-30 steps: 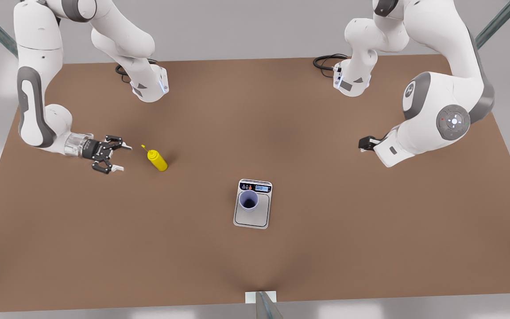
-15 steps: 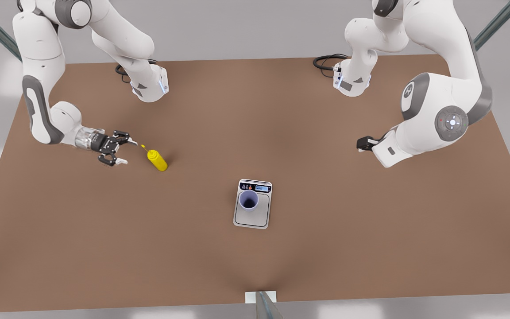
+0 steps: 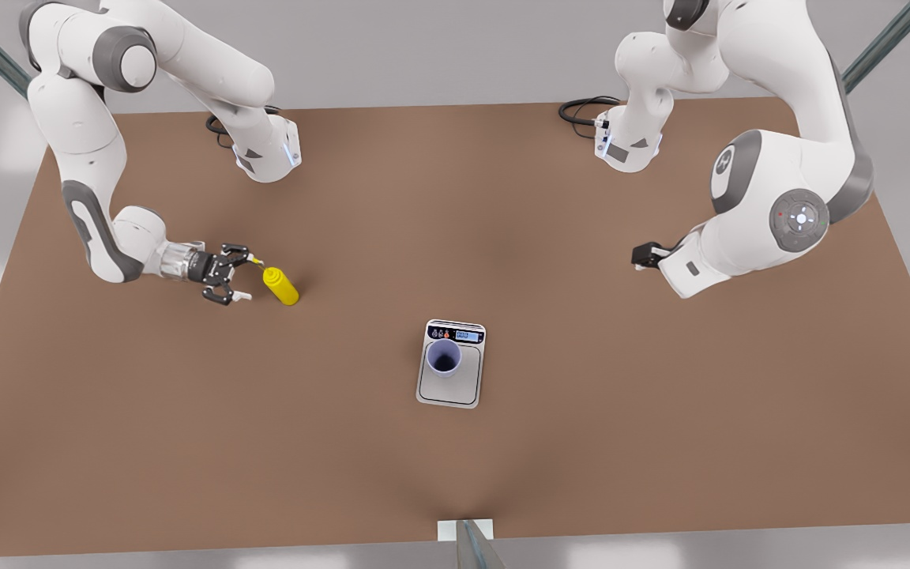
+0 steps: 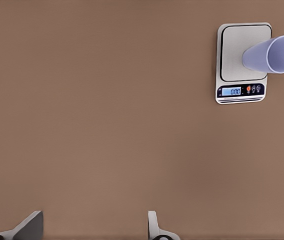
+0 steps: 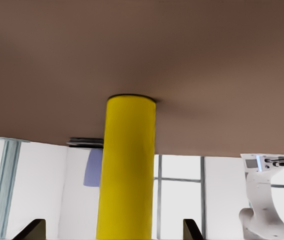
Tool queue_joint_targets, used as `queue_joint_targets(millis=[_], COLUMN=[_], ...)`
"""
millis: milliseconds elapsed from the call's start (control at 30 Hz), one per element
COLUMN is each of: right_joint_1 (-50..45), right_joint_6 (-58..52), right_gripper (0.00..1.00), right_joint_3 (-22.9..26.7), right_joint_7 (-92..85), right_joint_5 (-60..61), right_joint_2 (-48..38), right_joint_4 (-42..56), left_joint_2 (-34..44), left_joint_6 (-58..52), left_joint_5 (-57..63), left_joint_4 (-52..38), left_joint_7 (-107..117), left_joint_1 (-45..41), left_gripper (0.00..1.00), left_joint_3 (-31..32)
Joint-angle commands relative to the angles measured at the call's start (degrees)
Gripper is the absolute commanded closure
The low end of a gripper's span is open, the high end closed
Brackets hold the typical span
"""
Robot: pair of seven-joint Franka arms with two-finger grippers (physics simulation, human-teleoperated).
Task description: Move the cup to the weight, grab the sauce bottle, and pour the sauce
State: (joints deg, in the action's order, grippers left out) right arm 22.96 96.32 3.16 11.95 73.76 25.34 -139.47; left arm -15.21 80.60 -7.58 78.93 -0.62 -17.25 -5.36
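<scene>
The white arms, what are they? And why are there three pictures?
They are two robot arms standing on a brown table. The big picture comes from a camera looking down on everything. The other two come from little cameras on each arm's wrist. On the table lie a yellow sauce bottle and a kitchen scale with a pale blue cup standing on it. The right tool, at the front view's left, is open with the bottle just ahead of its fingers, not squeezing it yet. The left tool waits open at the other side, holding nothing.
</scene>
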Motion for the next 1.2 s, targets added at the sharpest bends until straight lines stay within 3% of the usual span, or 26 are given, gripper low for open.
queue_joint_targets(millis=[0, 333, 1033, 1067, 1167], right_joint_1=[-0.02, 0.42, 0.78, 0.78, 0.78], right_joint_6=[0.01, 4.58, 11.26, 11.26, 11.52], right_gripper=[0.0, 0.0, 0.0, 0.01, 0.16], right_joint_3=[-0.26, -2.45, -13.18, -13.18, -13.79], right_joint_7=[-0.7, -3.6, -3.6, -3.6, -3.6], right_joint_5=[0.06, 0.86, 4.28, 4.28, 4.28], right_joint_2=[0.32, 2.26, 4.45, 4.45, 4.45], right_joint_4=[-0.09, 0.43, 1.31, 1.31, 1.49], left_joint_2=[0.0, 0.0, -0.08, -0.08, 0.0], left_joint_6=[0.0, 0.0, 0.0, 0.0, -0.09], left_joint_5=[0.02, -0.06, -0.15, -0.15, -0.15], left_joint_4=[0.0, 0.0, 0.0, 0.0, 0.0], left_joint_7=[0.09, 0.09, 0.09, 0.09, 0.09], left_joint_1=[0.02, 0.02, 0.02, 0.02, 0.02], left_gripper=[0.0, 0.0, 0.0, 0.0, 0.0], left_joint_3=[0.0, 0.44, 0.79, 0.79, 0.88])
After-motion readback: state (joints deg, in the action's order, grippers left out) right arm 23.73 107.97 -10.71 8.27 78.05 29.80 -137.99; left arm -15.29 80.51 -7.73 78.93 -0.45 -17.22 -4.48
